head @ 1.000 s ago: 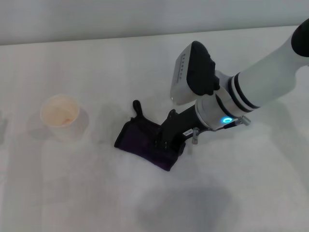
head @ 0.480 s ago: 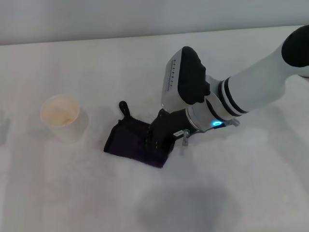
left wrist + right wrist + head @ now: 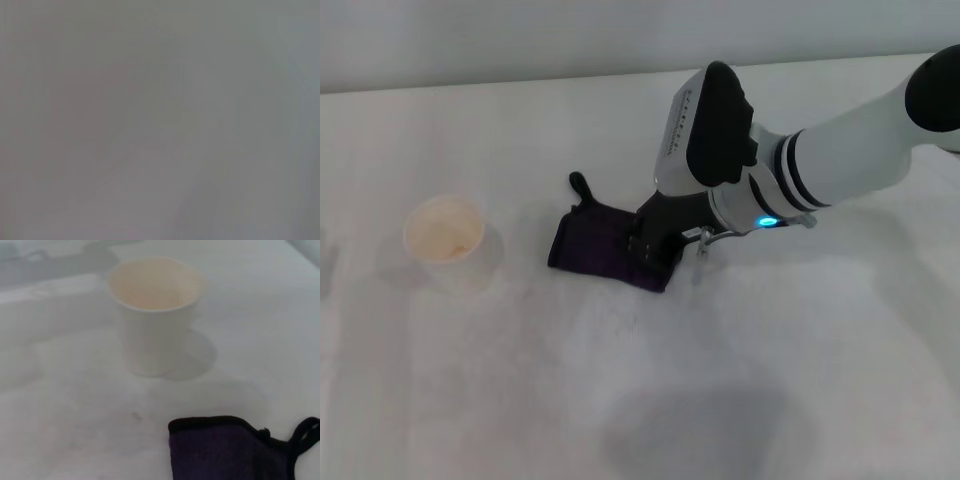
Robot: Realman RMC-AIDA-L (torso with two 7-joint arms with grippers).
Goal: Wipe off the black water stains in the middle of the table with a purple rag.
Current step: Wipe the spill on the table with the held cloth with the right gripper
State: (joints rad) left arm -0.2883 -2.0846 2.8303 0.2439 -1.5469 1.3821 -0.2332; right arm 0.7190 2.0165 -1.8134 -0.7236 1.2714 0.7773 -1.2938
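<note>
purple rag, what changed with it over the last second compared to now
The right gripper pressed on the purple rag has dragged it across the table: first toward the robot's left, nearer the cup, then away from the robot to where it lies now. The rag's loop moved along with it. The cup stayed where it was. No black stain shows now.

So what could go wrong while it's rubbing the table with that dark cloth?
The cup stands upright on the table on the robot's left of the purple rag. If the right pincer, pressed down on the rag, sweeps far that way, it might knock the cup over. The pincer sits on only one end of the rag, so the free end with the loop could fold or bunch. No black stain is visible now, so progress is hard to judge.
</note>
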